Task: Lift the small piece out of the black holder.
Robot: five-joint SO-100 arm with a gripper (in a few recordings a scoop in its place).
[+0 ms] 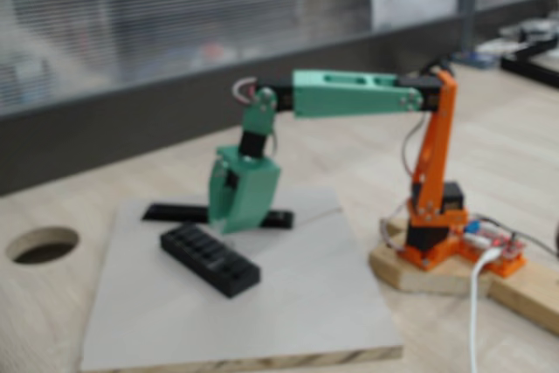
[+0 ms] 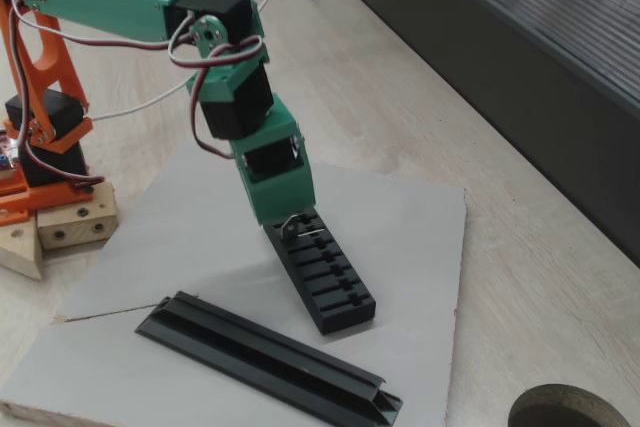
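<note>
Hanging nose-down from a green and orange arm [image 2: 120, 2], the green pincer [image 2: 293, 222] has its tip right at the far end of the black holder [image 2: 325, 272] in a fixed view. A thin grey bit of metal, the small piece [image 2: 298, 220], shows at that tip, just over the holder's end slot. It looks pinched between the fingertips, though it is too tiny to be sure of the grip or whether it is clear of the slot; the fingers look drawn nearly together around it.

The black holder lies flat on a pale grey board [image 2: 410, 237], its row of cross slots facing up, running at a slant away from the pincer. Near it, closer to the board's edge in that view, lies a longer, thinner black rail [image 2: 270, 357], apart from the holder and not touched by anything.

In a fixed view from the other side, which is blurred, the pincer [image 1: 234, 224] hangs between the rail [image 1: 175, 212] behind it and the holder [image 1: 210, 259] in front. The arm's orange base [image 1: 437, 242] is fixed to a wooden block [image 1: 419, 272] on the wooden table [image 1: 489, 146], beside the board [image 1: 306, 303]. A round hole [image 1: 42, 245] is cut in the table at the picture's left
</note>
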